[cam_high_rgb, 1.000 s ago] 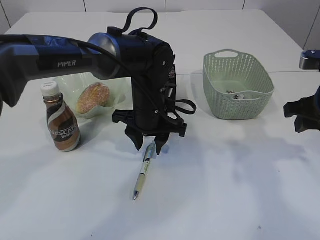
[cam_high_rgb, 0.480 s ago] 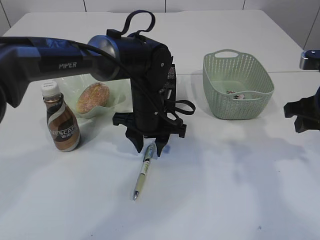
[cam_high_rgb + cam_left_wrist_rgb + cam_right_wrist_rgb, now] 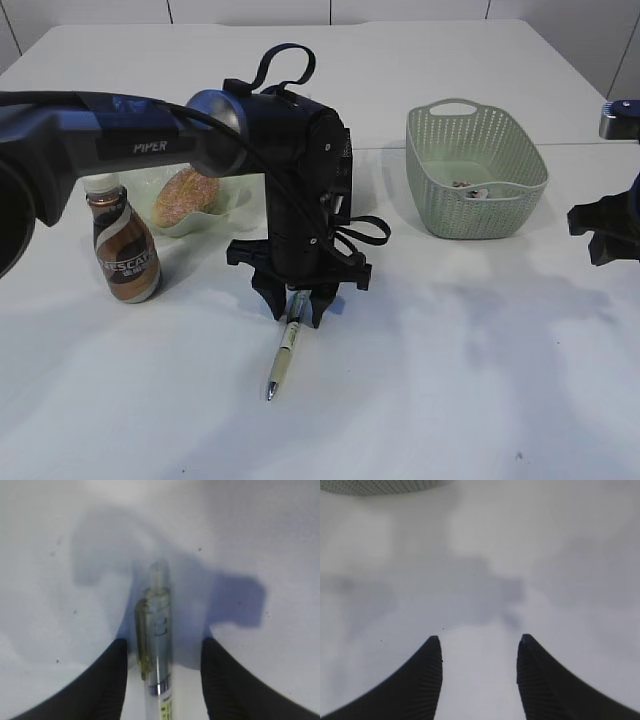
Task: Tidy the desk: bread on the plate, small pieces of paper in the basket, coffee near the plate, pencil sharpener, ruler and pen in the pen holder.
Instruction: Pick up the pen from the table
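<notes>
Pale panelled wall behind, soft even light, faint shadows.

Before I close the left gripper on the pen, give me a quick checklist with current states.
1. Pen lies between the left gripper's fingers: ok.
2. Left gripper open, gaps on both sides of the pen: ok.
3. Pen flat on the desk, nothing else touching it: ok.
4. Right gripper open, empty, off to the side: ok.
5. Pen holder in sight for the drop: partly, behind the left gripper.
6. Fingers low enough to grip: ok.
</notes>
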Available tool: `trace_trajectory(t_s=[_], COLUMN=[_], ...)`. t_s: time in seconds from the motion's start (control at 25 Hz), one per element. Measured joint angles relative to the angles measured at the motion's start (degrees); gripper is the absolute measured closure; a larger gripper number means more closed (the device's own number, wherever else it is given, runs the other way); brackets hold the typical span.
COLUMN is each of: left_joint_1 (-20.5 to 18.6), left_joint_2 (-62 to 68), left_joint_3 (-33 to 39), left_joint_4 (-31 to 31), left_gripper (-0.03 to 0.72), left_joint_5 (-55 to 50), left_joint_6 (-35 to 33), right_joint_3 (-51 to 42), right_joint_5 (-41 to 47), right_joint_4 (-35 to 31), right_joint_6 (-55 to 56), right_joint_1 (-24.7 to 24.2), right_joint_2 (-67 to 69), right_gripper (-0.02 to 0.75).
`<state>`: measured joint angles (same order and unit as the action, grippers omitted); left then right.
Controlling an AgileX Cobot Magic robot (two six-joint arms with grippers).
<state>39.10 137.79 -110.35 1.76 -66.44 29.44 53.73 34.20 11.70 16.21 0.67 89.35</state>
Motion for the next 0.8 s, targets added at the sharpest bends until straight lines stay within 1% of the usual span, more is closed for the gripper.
trace_trajectory(t_s=[0.32,0.6,0.8], left_joint_1=[0.0,0.0,0.0], left_joint_2=[0.0,0.0,0.0], left_joint_3=[0.0,0.0,0.0], left_joint_4=[-0.2,-0.2,-0.4], left_gripper=[0.418,0.552,0.583], left_joint_5=[0.0,0.0,0.0], left_joint_6=[0.0,-0.1,-0.5], right_joint_3=[0.0,0.0,0.0], right_joint_5=[0.0,0.0,0.0], right_joint_4=[0.0,0.0,0.0], right_joint_6=[-0.1,-0.1,-0.1], right_joint_1=[0.0,0.0,0.0], right_joint_2=[0.0,0.0,0.0], right_gripper=[0.346,0.346,0.346])
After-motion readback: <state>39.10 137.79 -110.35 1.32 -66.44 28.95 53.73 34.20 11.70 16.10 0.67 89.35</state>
